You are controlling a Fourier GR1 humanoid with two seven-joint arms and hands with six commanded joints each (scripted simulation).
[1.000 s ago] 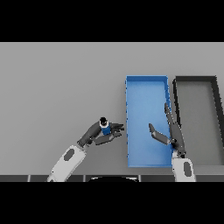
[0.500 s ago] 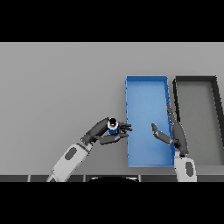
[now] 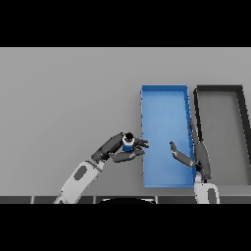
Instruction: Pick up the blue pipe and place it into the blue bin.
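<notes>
Carried rightward since a second ago, the short blue pipe with a dark end [image 3: 128,142] sits clasped in the left hand [image 3: 119,148], just left of the shallow rectangular blue bin's [image 3: 164,92] left wall. Over the bin, the right hand [image 3: 191,156] hangs slack-fingered beside a dark grey bin [image 3: 218,89].

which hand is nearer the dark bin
Right. The right hand is over the blue bin's right side, just beside the dark bin. The left hand, holding the pipe, is left of the blue bin.
</notes>
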